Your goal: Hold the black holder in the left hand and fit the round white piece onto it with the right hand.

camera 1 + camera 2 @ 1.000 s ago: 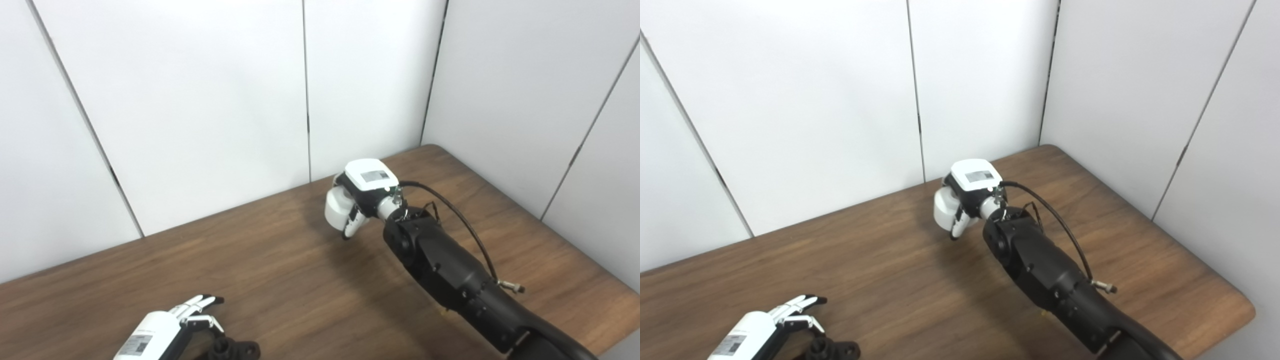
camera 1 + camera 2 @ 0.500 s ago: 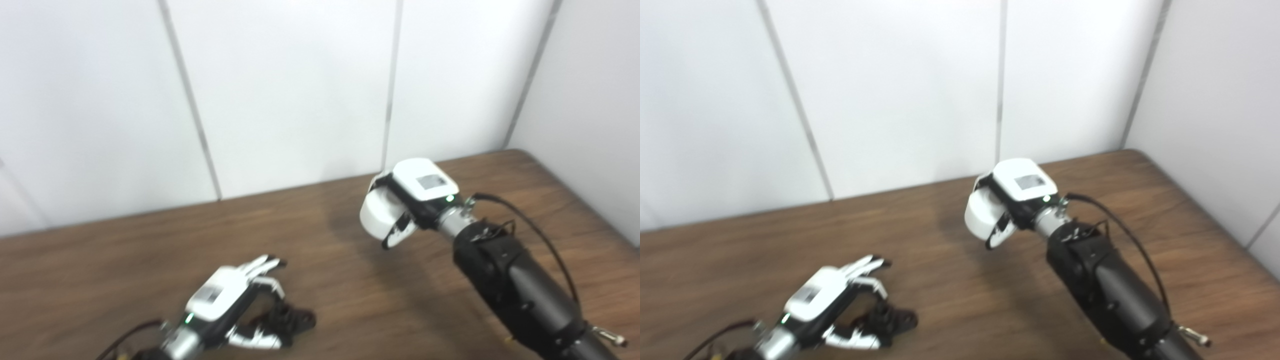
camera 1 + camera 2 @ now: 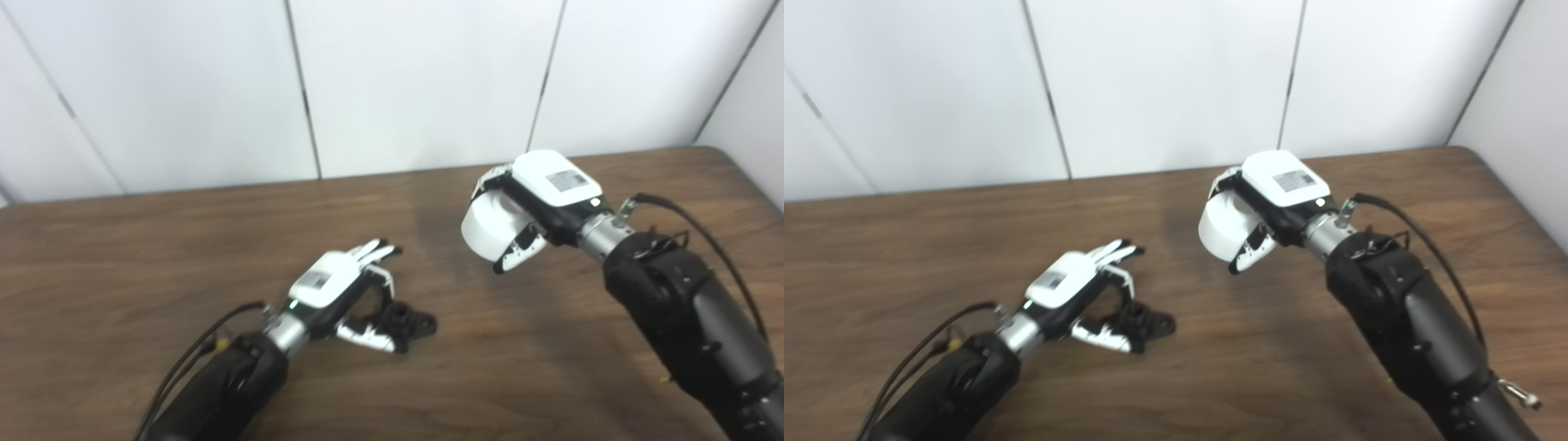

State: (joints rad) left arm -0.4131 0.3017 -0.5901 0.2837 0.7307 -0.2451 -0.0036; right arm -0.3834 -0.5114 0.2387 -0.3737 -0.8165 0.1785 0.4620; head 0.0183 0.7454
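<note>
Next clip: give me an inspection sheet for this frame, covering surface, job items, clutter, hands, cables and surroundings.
Surface: brown wooden table, bare where visible.
Job's things: black holder is held in the left hand, between thumb and fingers; round white piece is held above the table.
Clutter: nothing seen.
Hands: left hand grips the holder between thumb and fingers; right hand is shut on the round white piece.
Cables: black cable loops along the right forearm; dark cables run along the left forearm.
Surroundings: white wall panels with dark seams behind the table.
</note>
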